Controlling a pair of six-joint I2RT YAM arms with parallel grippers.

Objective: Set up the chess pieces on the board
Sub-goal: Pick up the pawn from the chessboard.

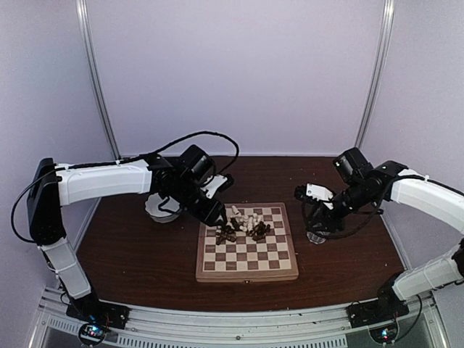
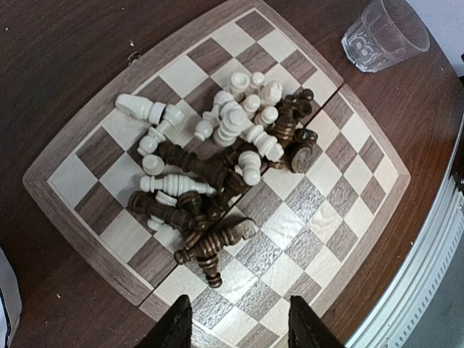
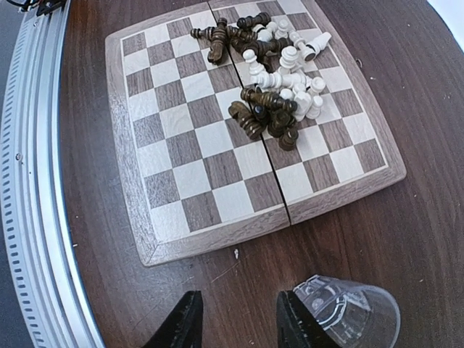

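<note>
The chessboard (image 1: 250, 264) lies in the middle of the dark table. A heap of dark and cream chess pieces (image 1: 243, 226) lies tumbled on its far half, also seen in the left wrist view (image 2: 217, 170) and in the right wrist view (image 3: 272, 61). My left gripper (image 2: 238, 326) is open and empty, hovering above the board's far left edge near the heap. My right gripper (image 3: 235, 322) is open and empty above bare table right of the board, next to the clear glass (image 3: 348, 312).
A clear drinking glass (image 1: 317, 233) stands right of the board, also in the left wrist view (image 2: 380, 32). A white bowl (image 1: 161, 208) sits behind the left arm. A metal rail (image 1: 232, 330) runs along the table's near edge.
</note>
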